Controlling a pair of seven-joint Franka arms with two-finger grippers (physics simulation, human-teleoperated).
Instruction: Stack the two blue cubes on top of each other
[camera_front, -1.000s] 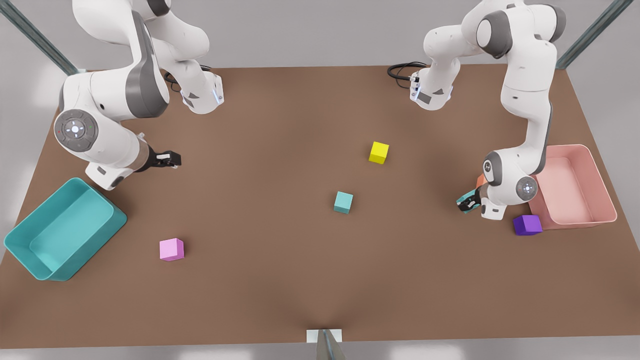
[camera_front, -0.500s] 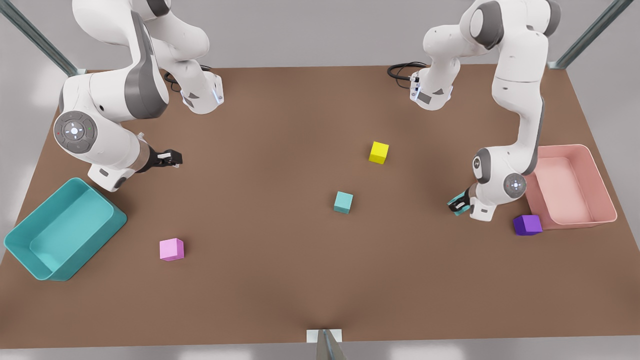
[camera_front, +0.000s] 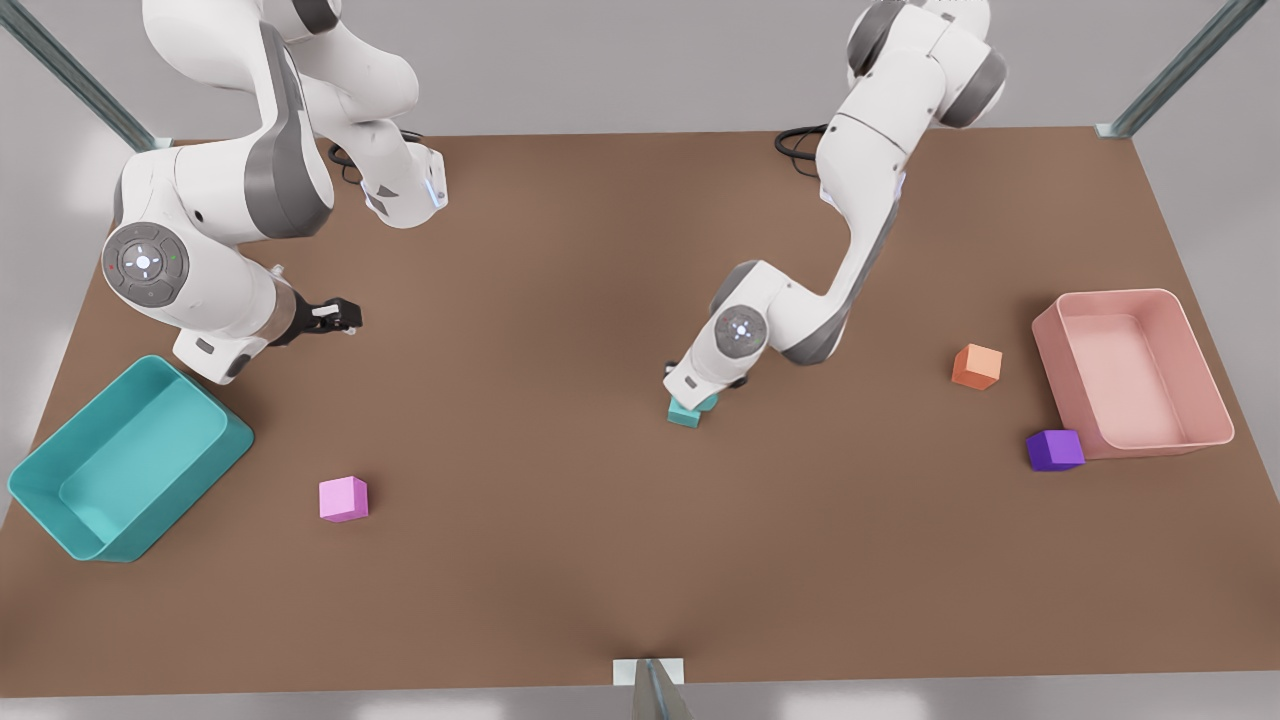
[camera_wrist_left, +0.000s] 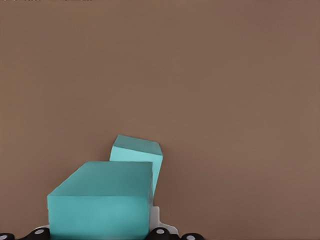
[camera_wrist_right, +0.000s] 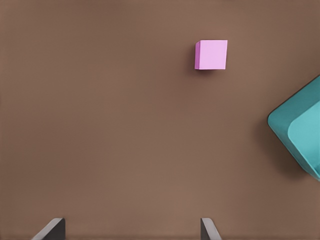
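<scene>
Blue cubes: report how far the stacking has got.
Done: the left pincer is shut on one blue cube and has it at mid-table. In hand: the held cube hangs just above the second blue cube, overlapping it in the left wrist view but off-centre. Left: line it up, set it down, let go. The right pincer waits open near the teal bin.

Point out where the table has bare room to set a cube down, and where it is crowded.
Free: the wide stretch between the pink cube and the blue cubes; also between those and the orange cube. Crowded: around the left tool holding one blue cube over the other, and by the pink bin with the purple cube.
</scene>
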